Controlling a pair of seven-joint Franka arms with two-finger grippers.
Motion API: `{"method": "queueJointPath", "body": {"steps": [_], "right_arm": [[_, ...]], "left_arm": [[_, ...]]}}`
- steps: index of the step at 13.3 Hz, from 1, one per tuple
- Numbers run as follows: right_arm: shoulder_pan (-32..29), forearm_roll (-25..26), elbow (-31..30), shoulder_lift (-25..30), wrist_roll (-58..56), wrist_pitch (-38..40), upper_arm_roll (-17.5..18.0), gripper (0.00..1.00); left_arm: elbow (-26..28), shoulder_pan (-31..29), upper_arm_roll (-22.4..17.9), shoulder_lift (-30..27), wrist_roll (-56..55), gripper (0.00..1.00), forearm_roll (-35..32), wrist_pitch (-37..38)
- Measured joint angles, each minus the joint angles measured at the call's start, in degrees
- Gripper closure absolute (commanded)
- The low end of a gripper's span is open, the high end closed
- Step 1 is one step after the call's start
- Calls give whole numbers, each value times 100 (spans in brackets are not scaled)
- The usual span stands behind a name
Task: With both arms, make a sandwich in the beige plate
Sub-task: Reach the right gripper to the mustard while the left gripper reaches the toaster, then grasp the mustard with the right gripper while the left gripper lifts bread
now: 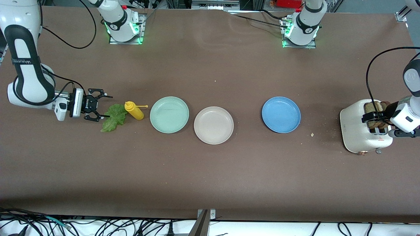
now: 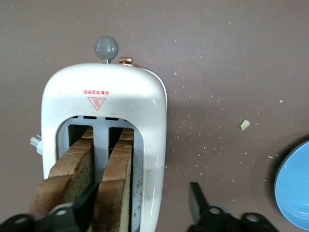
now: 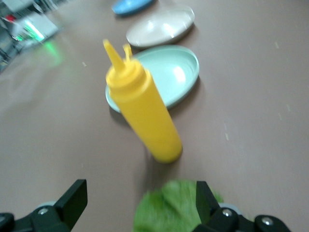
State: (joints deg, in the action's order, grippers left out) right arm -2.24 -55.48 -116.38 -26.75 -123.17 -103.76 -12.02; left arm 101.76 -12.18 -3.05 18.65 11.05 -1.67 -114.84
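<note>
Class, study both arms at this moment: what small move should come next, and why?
Probably the left end effector should close on the bread slice that its open fingers straddle in the toaster, then lift it. The beige plate holds no bread yet. The right end effector waits open over the lettuce leaf.

front: high, facing robots | left wrist: close over toaster (image 2: 104, 125) | right wrist: low, toward plates

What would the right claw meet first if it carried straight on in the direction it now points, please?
Most likely the lettuce leaf, lying just ahead of the open right claw. The yellow squeeze bottle stands next in that line, though the claw's height is hard to judge.
</note>
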Motion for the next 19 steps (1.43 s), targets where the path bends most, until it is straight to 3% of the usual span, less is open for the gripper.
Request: {"method": "queueJointPath", "body": {"steps": [2,9,14,16,17,18,19], "right_arm": [[5,-268,290,-319,-313,414,8,1],[41,-947,394,-954,-1484,973,87,1],[83,-1141,424,-1029,-1617,992,353,4],[91,-1210,448,-1030,-1620,991,410,18],[91,-1237,455,-1031,-1636,991,419,59],[90,-1251,457,-1032,-1677,991,421,80],[90,-1253,457,-1041,-1703,992,422,90]], "left_arm": [[9,-90,-2,22,8,100,-3,0],[-107,-194,1,71,448,100,-307,59],[-1197,-191,24,37,537,100,-307,1260],[-1726,-165,85,15,550,100,-307,1786],[-1909,-127,142,0,554,100,-307,1949],[-2034,-61,207,-8,556,100,-307,2052],[-2105,39,276,-8,556,100,-307,2108]]}}
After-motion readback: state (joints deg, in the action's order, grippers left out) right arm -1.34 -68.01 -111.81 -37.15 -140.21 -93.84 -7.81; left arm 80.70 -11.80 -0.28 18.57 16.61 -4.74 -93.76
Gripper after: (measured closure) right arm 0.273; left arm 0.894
